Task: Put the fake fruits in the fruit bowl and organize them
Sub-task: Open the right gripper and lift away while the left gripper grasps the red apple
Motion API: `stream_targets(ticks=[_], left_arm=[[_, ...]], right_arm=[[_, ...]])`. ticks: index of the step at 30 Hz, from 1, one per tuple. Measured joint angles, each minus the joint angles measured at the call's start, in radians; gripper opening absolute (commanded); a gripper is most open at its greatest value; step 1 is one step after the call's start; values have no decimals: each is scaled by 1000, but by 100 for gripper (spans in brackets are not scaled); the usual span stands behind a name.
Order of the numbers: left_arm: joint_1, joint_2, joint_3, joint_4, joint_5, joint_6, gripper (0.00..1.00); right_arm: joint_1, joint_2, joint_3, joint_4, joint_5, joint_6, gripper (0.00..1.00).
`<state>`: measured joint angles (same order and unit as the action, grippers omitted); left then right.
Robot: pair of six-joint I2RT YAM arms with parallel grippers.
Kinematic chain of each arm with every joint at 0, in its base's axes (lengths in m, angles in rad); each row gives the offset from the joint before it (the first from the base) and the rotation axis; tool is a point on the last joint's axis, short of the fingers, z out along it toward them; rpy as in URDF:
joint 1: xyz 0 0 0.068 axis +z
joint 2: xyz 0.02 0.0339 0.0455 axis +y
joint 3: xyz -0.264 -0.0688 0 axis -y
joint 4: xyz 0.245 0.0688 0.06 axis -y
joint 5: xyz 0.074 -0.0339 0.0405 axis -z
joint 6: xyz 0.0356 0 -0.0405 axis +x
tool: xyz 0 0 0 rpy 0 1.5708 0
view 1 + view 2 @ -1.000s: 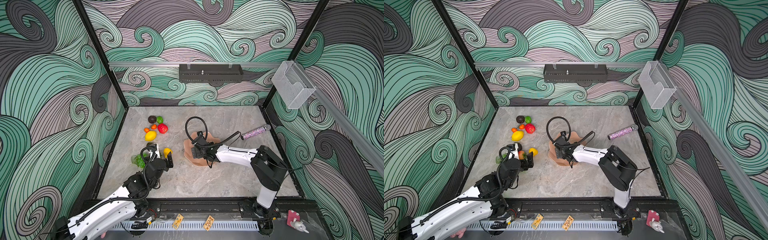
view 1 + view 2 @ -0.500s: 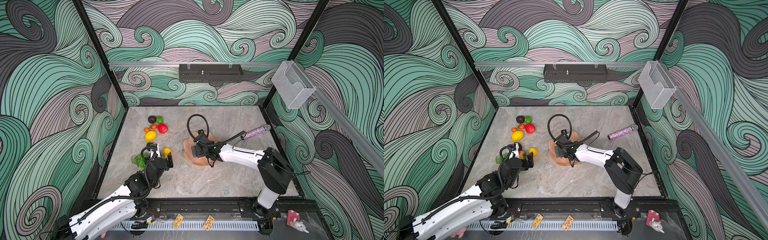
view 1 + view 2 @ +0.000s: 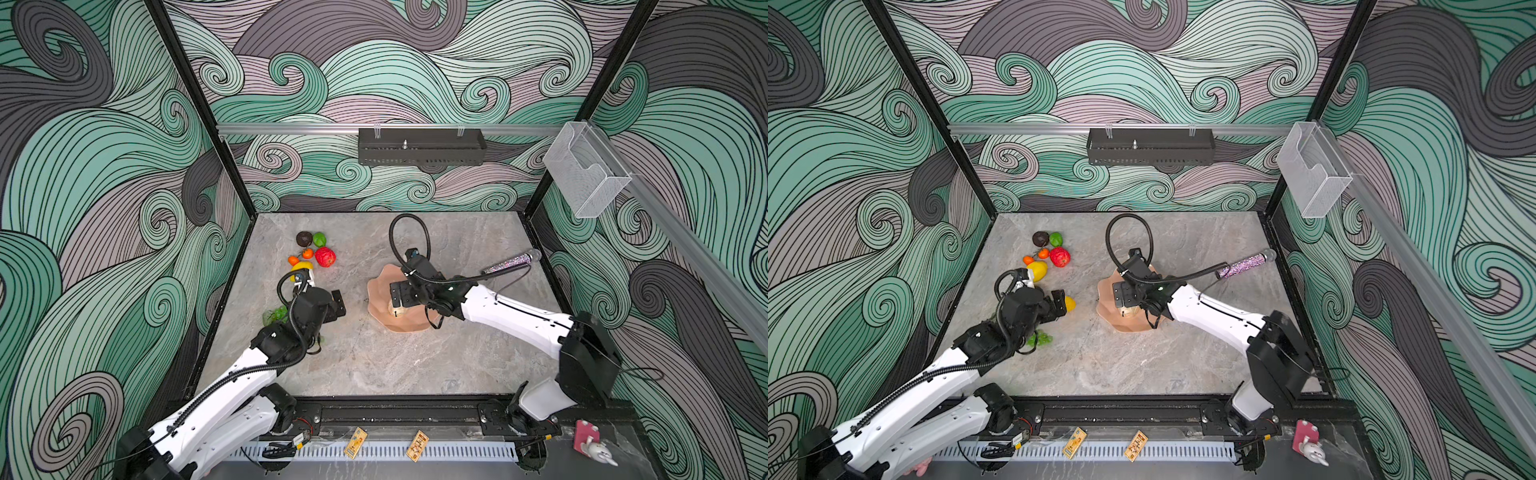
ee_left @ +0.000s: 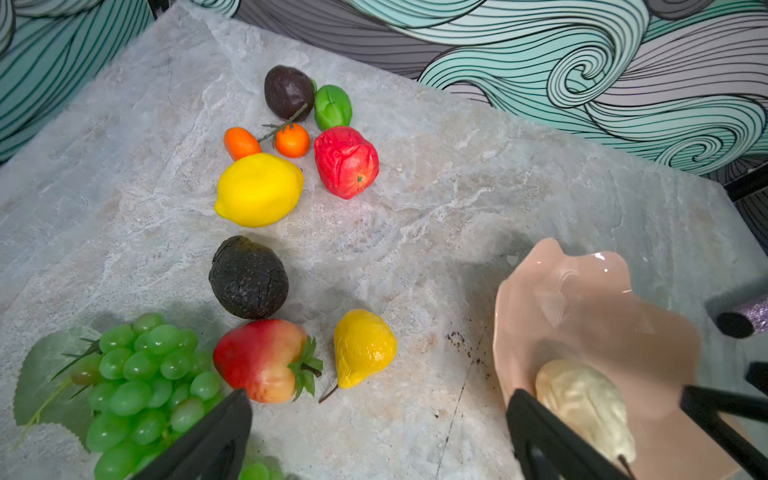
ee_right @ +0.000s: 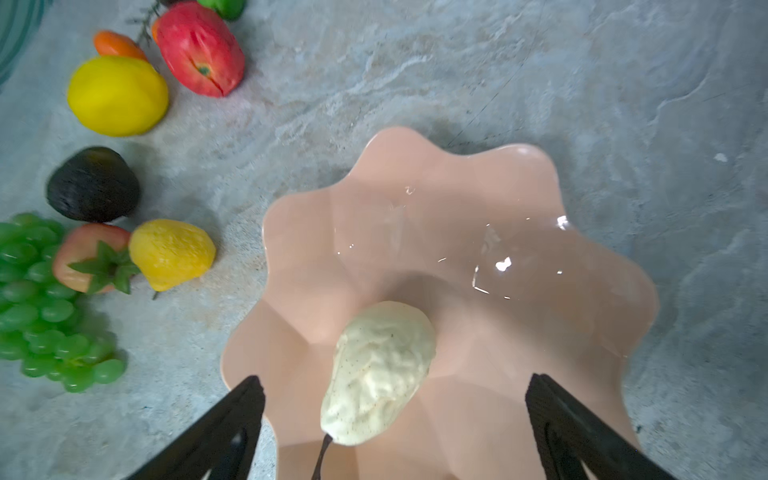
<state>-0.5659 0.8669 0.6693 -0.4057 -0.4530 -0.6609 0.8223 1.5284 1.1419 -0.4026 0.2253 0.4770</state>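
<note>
One pear (image 5: 378, 374) is lying in the bowl (image 5: 457, 199), ten fruits (image 4: 248, 276) are sitting by the worktop's (image 3: 395, 365) left edge; left claw (image 4: 380, 397) and right claw (image 5: 395, 379) are hanging spread.

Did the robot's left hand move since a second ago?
Yes. The left gripper moved away from the front rail, toward the lemon farther back.

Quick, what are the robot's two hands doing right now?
Left gripper: open, holding nothing.
Right gripper: open over the fruit bowl, holding nothing.
</note>
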Motion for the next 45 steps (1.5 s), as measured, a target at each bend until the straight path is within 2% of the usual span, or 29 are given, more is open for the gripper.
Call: stream_targets(ticks=[3,8,17,23,31,36,45], left_arm=[[94,140,165,-63,68,-17,97],[185,402,413,-136,134,-21,96],[274,889,816,-294,161,-40,99],[335,1109,995,-391,197,-90,99],[372,1314,1200,-489,270,-127,98],[383,1364,1233,-517,290,-138,95],[400,1408,1257,-523,309,-136,83]], right_arm=[[-47,-119,-21,-17,-11,3,99],[-94,-286,-92,-32,-26,6,99],[-114,-478,-248,-66,-71,32,99],[-116,-551,-322,-72,-110,58,99],[-116,-581,-363,-73,-148,71,99],[-120,-592,-365,-72,-155,70,99],[-126,-593,-370,-72,-155,71,99]])
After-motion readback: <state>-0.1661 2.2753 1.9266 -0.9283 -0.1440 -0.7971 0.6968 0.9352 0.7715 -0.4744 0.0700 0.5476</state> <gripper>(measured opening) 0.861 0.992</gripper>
